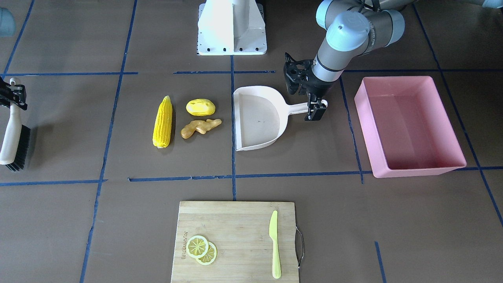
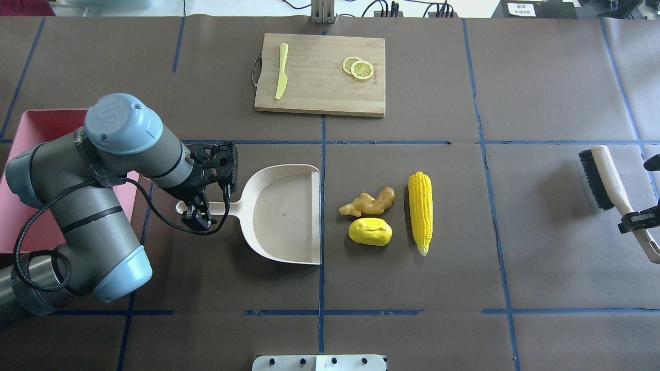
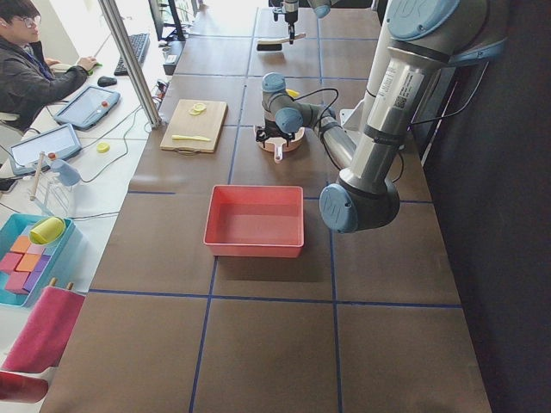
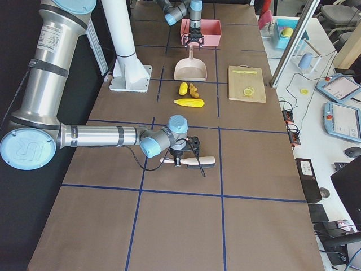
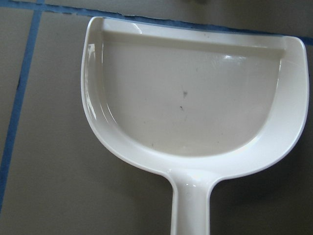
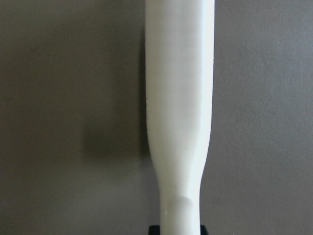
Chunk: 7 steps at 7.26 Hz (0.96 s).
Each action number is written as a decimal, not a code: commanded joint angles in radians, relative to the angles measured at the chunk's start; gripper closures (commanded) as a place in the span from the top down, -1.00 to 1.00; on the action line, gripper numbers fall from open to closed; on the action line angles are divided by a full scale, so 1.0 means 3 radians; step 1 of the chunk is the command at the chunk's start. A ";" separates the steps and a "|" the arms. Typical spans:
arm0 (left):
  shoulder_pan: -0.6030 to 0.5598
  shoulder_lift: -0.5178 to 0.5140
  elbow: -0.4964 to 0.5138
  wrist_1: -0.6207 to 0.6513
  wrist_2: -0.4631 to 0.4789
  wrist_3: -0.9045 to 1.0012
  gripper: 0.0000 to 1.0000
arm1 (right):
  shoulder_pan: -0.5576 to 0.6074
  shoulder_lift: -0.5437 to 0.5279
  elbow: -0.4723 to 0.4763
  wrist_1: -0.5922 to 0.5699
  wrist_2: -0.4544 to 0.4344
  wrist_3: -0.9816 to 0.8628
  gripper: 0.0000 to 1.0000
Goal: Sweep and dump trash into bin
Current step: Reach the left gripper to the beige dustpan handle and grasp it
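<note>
Overhead exterior: dustpan (image 2: pixel 289 214) lies between trash (image 2: pixel 368 202) and bin (image 2: pixel 31 154).

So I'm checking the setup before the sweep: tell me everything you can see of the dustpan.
The dustpan is cream-white, glossy plastic, with a rounded raised back wall, a flat open lip and a straight handle. It lies flat on the table, empty but for faint specks, its lip toward the toy foods, touching none. The left gripper is at the handle's end.
</note>
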 commanded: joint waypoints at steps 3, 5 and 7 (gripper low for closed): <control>0.0254 0.0012 0.0034 0.0036 0.0312 0.0030 0.99 | 0.0002 -0.0005 0.0000 0.0000 -0.0005 0.0000 -1.00; 0.0270 0.0012 0.0095 0.0036 0.0318 0.0035 0.94 | 0.0002 -0.0005 -0.0005 0.0000 0.0000 0.0000 -1.00; 0.0260 0.0012 0.0096 0.0031 0.0308 0.0040 0.93 | 0.0002 -0.0005 -0.0005 0.0000 0.0000 0.0000 -1.00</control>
